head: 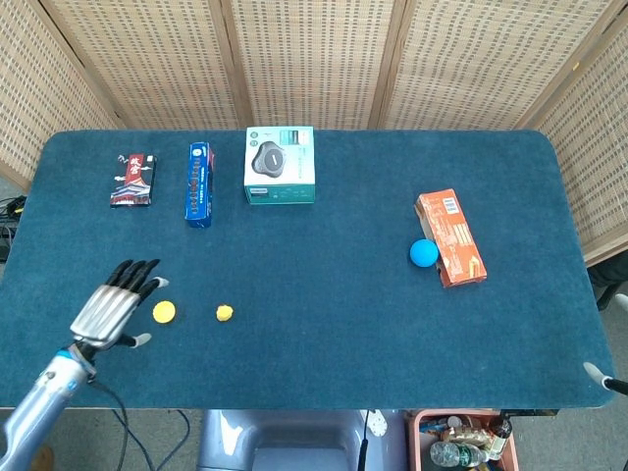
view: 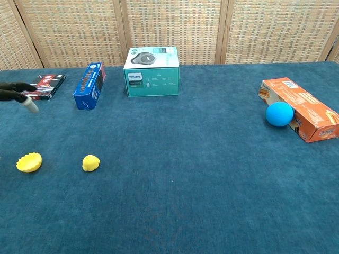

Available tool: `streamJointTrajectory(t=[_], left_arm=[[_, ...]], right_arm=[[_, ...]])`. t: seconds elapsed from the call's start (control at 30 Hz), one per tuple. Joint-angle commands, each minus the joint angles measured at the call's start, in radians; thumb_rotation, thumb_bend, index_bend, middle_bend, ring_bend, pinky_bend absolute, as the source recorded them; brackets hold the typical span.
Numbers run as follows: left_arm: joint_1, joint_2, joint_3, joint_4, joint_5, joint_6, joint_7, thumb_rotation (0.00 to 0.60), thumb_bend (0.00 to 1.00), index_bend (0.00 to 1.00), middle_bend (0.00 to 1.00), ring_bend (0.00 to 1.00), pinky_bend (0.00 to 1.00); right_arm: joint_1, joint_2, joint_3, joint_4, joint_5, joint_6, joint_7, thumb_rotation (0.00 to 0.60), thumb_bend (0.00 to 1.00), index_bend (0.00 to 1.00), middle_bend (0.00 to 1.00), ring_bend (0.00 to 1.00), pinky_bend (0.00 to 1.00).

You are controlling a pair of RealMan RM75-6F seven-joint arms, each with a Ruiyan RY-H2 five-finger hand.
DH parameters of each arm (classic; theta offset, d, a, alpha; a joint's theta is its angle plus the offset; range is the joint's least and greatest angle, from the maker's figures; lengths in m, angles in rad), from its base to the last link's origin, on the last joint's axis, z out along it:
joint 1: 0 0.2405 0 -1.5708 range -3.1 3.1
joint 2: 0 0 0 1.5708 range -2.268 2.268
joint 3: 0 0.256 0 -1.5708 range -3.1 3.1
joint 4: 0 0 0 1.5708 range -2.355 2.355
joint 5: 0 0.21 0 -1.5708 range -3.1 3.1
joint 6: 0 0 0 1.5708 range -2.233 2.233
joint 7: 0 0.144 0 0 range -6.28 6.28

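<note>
- The left robot hand (head: 115, 307) hangs over the counter (head: 324, 343) near its front left edge, fingers spread and straight, holding nothing.
- A yellow shell (head: 164, 312) lies just beside that hand's fingertips, on its right; the head view shows a small gap between them.
- A yellow lump (head: 225, 313) sits near the shell, further right.
- Of the right robot hand (head: 601, 376) only a white fingertip shows at the counter's front right corner; the hand is open.
- At the back stand a dark packet (head: 132, 180), a blue box (head: 200, 183) and a teal box (head: 280, 164).
- A blue ball (head: 423, 253) touches an orange box (head: 449, 237) on the right.
</note>
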Motion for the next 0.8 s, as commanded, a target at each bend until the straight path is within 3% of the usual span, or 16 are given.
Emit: streamJointTrajectory(t=[0.03,0.37,0.8], left_arm=[[-0.12,-0.137,-0.051,0.069,-0.15,-0.119,0.151,0.6,0.11,0.29,0.0,0.0,0.0],[-0.209,-0.294,-0.061,0.153,-0.335,-0.142,0.328,0.6,0.16,0.31,0.0,0.0,0.0],[-0.28,-0.351,-0.036,0.185,-0.458,-0.148,0.415,0.6,0.26,0.43,0.0,0.0,0.0]], right_arm=[[0.004,0.0,0.004,0.007,0.012,-0.01,0.008,0.6,0.0,0.0,0.0,0.0,0.0],[0.015,0.0,0.008,0.024,0.029,-0.041,0.027,0.6,0.0,0.0,0.0,0.0,0.0],[0.021,-0.004,0.01,0.029,0.037,-0.053,0.023,0.6,0.0,0.0,0.0,0.0,0.0]])
